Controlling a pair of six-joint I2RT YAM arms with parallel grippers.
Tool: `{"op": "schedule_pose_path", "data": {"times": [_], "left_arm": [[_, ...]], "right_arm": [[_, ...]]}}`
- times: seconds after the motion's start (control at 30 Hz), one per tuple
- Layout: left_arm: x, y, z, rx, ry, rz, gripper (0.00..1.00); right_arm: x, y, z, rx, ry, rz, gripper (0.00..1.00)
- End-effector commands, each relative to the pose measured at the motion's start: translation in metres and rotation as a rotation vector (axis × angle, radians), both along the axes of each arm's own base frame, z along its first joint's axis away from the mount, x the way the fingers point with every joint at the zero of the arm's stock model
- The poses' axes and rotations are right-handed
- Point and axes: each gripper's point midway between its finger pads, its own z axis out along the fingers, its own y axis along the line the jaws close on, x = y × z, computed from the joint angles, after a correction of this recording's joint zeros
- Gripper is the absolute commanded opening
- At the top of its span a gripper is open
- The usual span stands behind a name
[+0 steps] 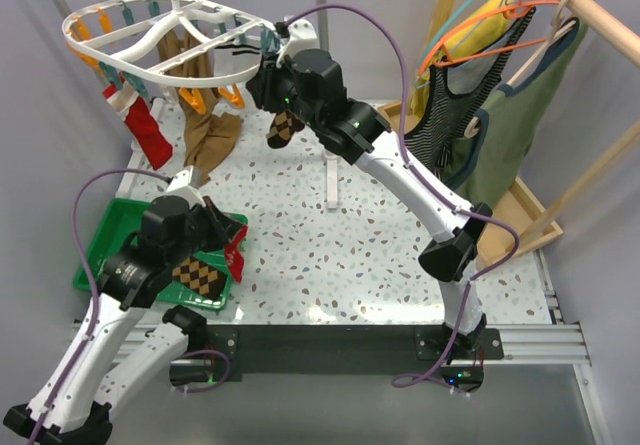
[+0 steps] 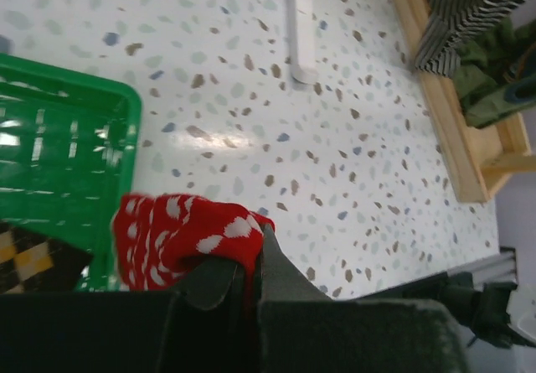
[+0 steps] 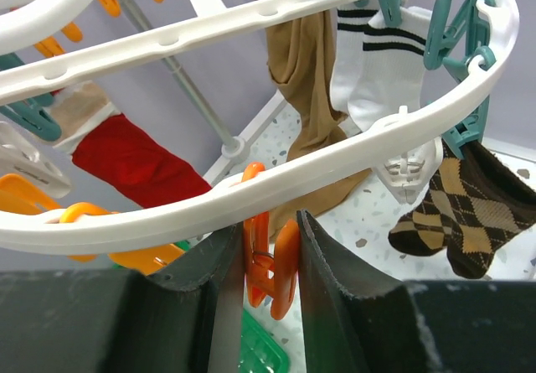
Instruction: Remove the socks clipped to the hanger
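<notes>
The right hand (image 3: 268, 222), clamped on an orange clip (image 3: 272, 281) of the hanger (image 3: 167, 218) at 11 o'clock, should squeeze squarely without tugging the hanger (which sock it frees I cannot tell); the left hand (image 2: 251, 260) grips the red sock (image 2: 176, 235) at 8 o'clock.

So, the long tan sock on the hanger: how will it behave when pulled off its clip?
Probably floppy: the tan sock hangs in loose folds from the hanger. Likely light, as the fabric looks thin. It may brush the striped white sock hanging right beside it.
</notes>
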Motion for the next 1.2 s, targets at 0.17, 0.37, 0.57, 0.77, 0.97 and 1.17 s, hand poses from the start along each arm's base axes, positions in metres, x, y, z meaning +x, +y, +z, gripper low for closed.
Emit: {"op": "schedule_pose_path", "data": {"times": [0.17,0.37,0.57,0.77,0.97,1.17], "left_arm": [[-0.008,0.1,0.022,0.302,-0.018,0.41,0.0],[-0.003,0.116,0.009,0.411,0.016,0.473,0.0],[-0.005,0.117,0.02,0.391,-0.025,0.47,1.0],[0.004,0.078,0.039,0.278,-0.1,0.275,1.0],[0.001,0.039,0.077,0.053,-0.282,0.126,0.99],[-0.002,0.031,0.071,0.008,-0.259,0.103,0.98]], "right_arm": [[-0.013,-0.015,0.024,0.021,-0.044,0.003,0.0],[-0.014,-0.014,0.025,0.016,-0.047,0.013,0.0],[-0.019,-0.011,0.027,0.036,-0.035,0.033,0.0],[-0.028,-0.007,0.027,0.046,-0.017,0.068,0.11],[-0.042,-0.007,0.019,0.035,0.017,0.124,0.49],[-0.056,-0.016,0.0,-0.042,0.042,0.151,0.73]]}}
